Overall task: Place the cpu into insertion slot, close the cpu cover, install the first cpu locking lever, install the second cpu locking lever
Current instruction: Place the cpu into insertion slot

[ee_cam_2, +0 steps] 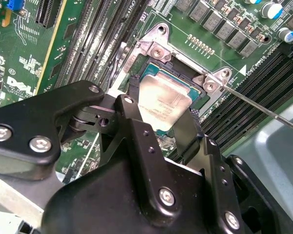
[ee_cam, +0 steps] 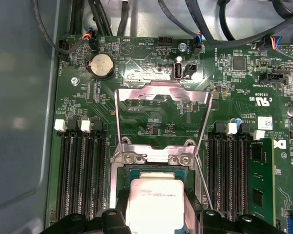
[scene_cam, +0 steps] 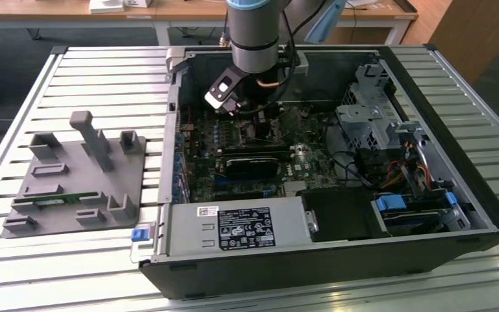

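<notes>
Fingers (ee_cam_2: 133,90) pinch the cpu (ee_cam_2: 162,100) by two opposite edges, one black finger along each side, seen in both wrist views. Gripper (ee_cam_2: 162,97) sits low inside the open computer case (scene_cam: 319,260), right over the insertion slot (ee_cam: 154,158). Cpu (ee_cam: 154,195) has its silver-grey top up, directly over the dark socket; cannot tell if it is fully seated or just above. Slot's silver rim and two screws show just past the chip's far edge in the first wrist view. The cpu cover (ee_cam: 161,92) is flipped open, a silver frame with a big window standing off the motherboard (ee_cam: 151,63) beyond the slot. Thin wire locking lever (ee_cam: 201,175) runs along one side of the slot, raised and not latched; it also shows in the second wrist view (ee_cam_2: 263,109). Long memory slots (ee_cam: 80,170) flank the socket on both sides. Coin battery (ee_cam: 101,65) sits further up the board. Grey fixture block (scene_cam: 76,175) lies on the slatted table (scene_cam: 85,65), on the exterior view's left, well apart from the case.
</notes>
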Controlling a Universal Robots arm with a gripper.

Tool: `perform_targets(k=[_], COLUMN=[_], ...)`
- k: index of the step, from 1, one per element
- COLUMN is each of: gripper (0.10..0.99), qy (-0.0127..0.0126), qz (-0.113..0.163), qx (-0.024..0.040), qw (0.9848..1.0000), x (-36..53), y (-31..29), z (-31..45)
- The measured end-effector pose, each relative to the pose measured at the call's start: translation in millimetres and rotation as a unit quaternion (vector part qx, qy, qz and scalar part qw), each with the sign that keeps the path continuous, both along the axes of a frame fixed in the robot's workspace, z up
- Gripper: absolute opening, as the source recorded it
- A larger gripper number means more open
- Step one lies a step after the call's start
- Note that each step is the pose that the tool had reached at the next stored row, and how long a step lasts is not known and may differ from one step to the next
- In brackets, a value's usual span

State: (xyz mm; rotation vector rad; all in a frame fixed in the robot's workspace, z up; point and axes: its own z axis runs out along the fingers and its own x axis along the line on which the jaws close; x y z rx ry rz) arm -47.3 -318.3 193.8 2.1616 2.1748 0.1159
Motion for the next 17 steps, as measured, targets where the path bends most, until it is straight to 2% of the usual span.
perform_targets(k=[6,7,11,17], gripper=[0.537,0.600,0.600,0.584], qy=[-0.0005,-0.0004,0.0000,-0.0001], qz=[0.000,0.000,0.000,0.000], qx=[0.0007,0.0005,0.0000,0.0001], qw=[1.0000,1.0000,1.0000,1.0000], x=[0.2,0.1,0.0,0.0], y=[0.2,0.2,0.0,0.0], z=[-0.5,-0.4,0.2,6.7])
